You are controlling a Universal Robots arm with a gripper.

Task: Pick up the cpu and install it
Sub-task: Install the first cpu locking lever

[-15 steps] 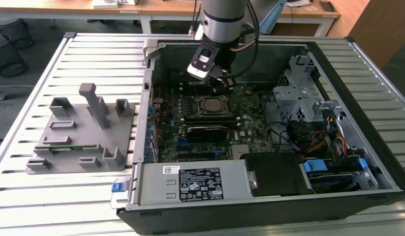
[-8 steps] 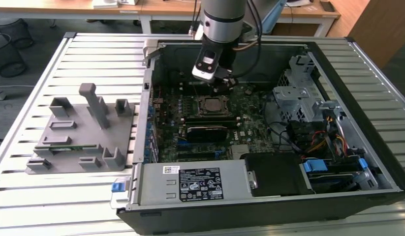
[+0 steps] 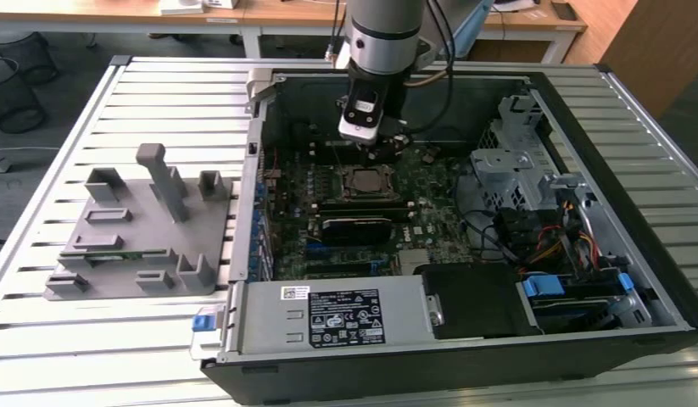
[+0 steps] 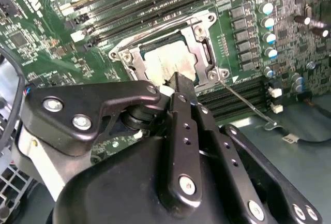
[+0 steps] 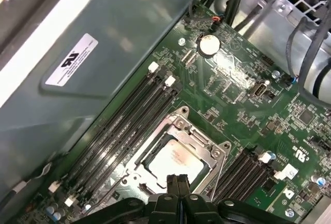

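The cpu [image 3: 360, 180] lies flat in the motherboard socket, inside the metal socket frame [image 4: 202, 38]. Its silvery top shows in both wrist views [image 4: 168, 61] [image 5: 173, 161]. My gripper [image 3: 377, 146] hangs just above the socket's far edge inside the open computer case. In both wrist views its two black fingers are pressed together with nothing between them, and the tips [image 4: 178, 81] [image 5: 177, 180] hover over the chip's edge. I cannot tell whether the tips touch the cpu. The thin socket lever [image 4: 243, 102] sticks out beside the frame.
A grey plastic fixture block [image 3: 145, 229] with upright posts stands on the slatted table at the exterior view's left. Memory slots [image 5: 129, 115] flank the socket. Case walls, a drive cage [image 3: 518, 161], cables and the power supply [image 3: 337, 314] surround the board.
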